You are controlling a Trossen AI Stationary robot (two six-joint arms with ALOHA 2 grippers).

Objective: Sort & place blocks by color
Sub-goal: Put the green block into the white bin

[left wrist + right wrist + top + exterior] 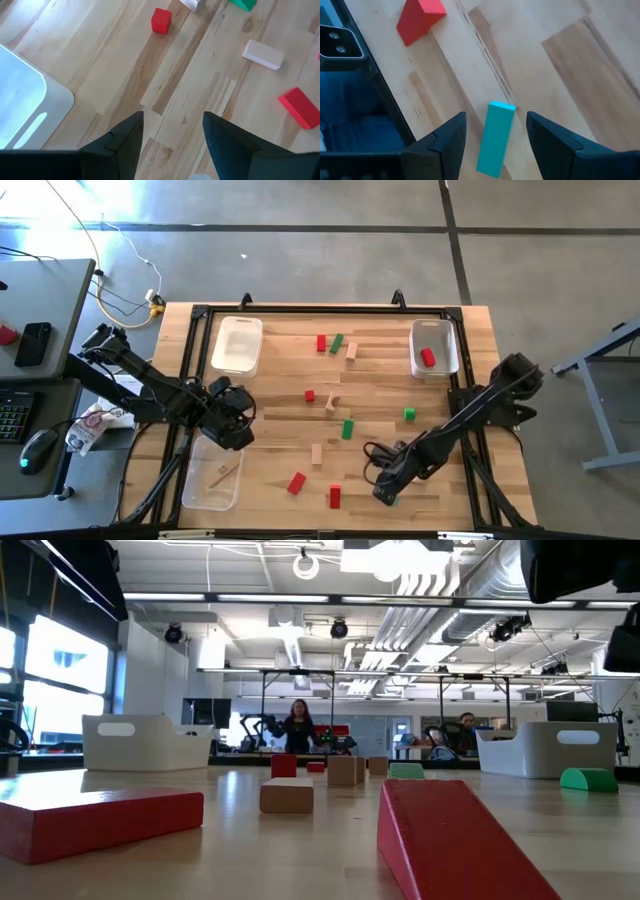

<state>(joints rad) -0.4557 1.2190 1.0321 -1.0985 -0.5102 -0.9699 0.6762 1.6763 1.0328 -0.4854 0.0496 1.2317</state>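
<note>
R gripper (495,145) spread over small green wooden bar (495,138), lower centre: light, rigid, slick paint; pinch long sides; L gripper (172,145) spread, empty.

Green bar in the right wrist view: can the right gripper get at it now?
Probably yes: the right gripper is open, the green bar shows between its fingers, and nothing covers or crowds it.

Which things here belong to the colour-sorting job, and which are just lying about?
Job: red blocks, green blocks, plain wood blocks, three bins.
Lying about: phone, keyboard and mouse on the side desk.
</note>
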